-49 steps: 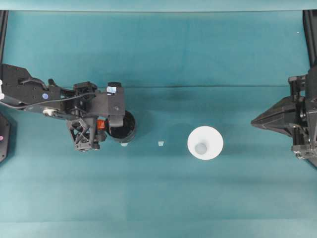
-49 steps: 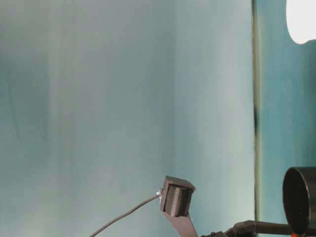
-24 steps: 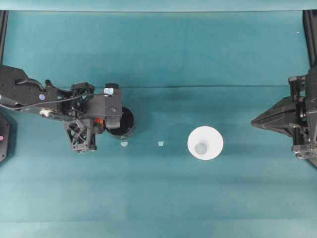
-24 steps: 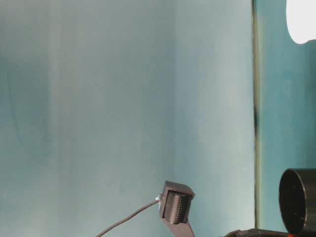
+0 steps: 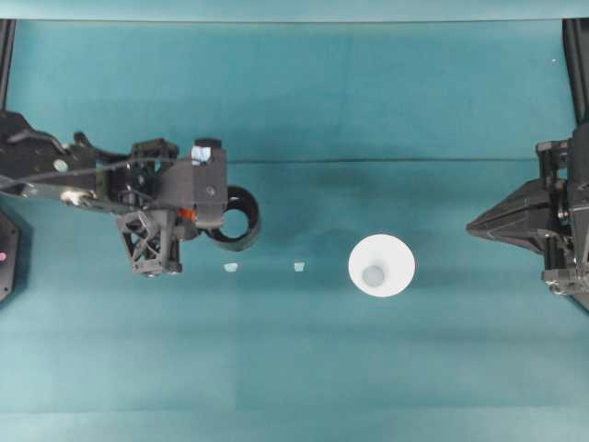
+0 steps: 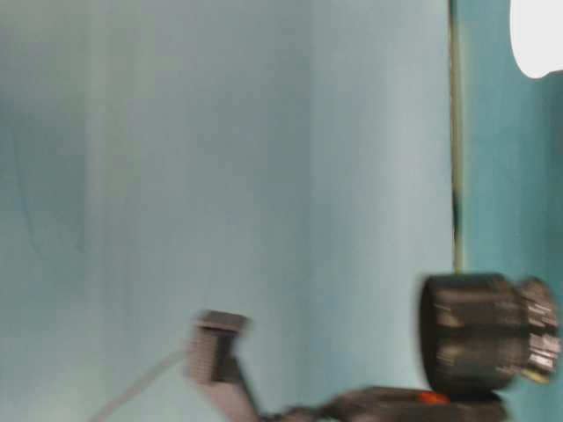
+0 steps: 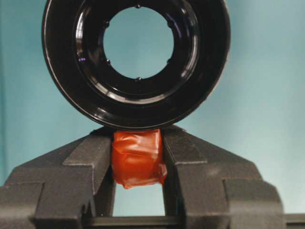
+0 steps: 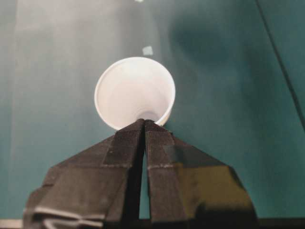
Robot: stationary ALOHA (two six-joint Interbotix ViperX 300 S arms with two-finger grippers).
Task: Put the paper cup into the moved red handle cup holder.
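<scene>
The red handle cup holder, a glossy black ring-like cup, hangs above the table at the left, and its orange-red tab is pinched by my left gripper. In the left wrist view the holder faces the camera, with teal cloth showing through its open bottom. The tab sits between the shut fingers of the left gripper. At table level the holder is blurred and off the table. The white paper cup stands upright right of centre. My right gripper is shut and empty, well right of the cup.
Two small pale scraps lie on the teal cloth between holder and cup. The paper cup's edge shows at table level. Black frame posts stand at the table's sides.
The left gripper has lifted the holder off the table and drawn it slightly toward the far side, tilting it. Right gripper and paper cup have not moved.
</scene>
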